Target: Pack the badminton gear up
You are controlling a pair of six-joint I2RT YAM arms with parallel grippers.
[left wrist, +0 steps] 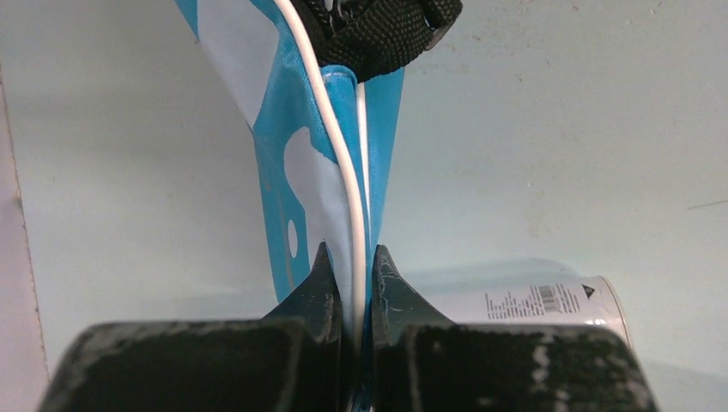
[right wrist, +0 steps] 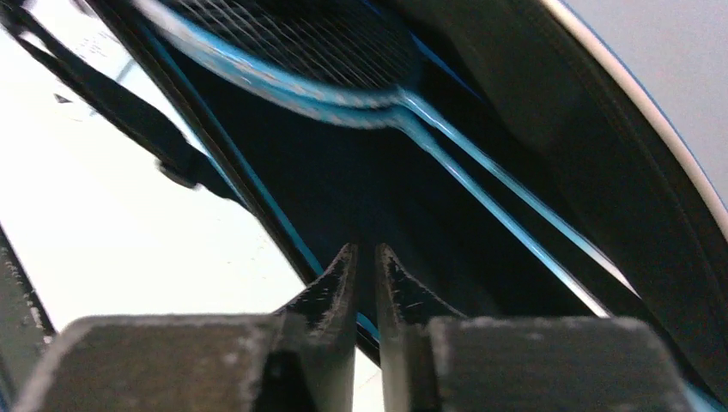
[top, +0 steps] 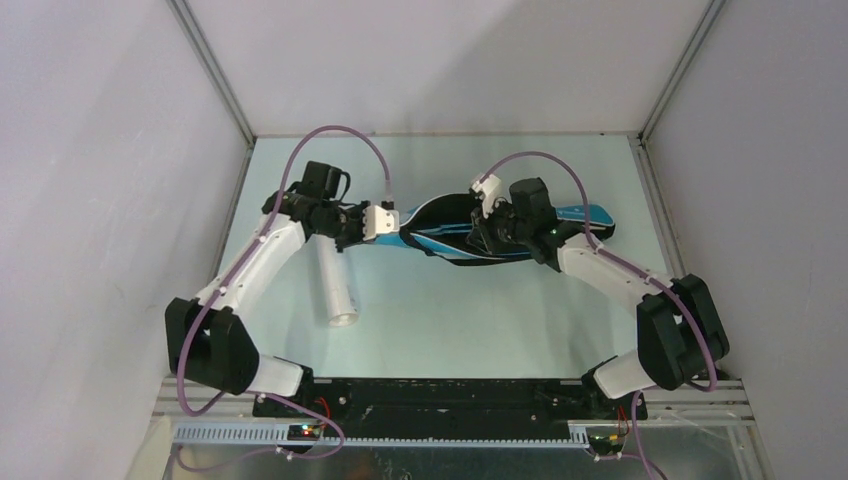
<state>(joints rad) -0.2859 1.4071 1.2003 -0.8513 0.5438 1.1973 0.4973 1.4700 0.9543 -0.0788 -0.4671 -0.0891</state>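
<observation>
Tightly inside left hand point(left wrist: 348, 257), blue bag's point(left wrist: 288, 137) end.

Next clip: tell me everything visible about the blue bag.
The bag is a racket-shaped cover of glossy blue fabric with white and black panels, white piping and a black webbing strap. It lies across the middle of the table, open, rackets inside. The left gripper pinches its narrow end; the right gripper sits at its opening.

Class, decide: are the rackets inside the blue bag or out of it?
Inside: the rackets lie within the dark lining of the bag.
</observation>
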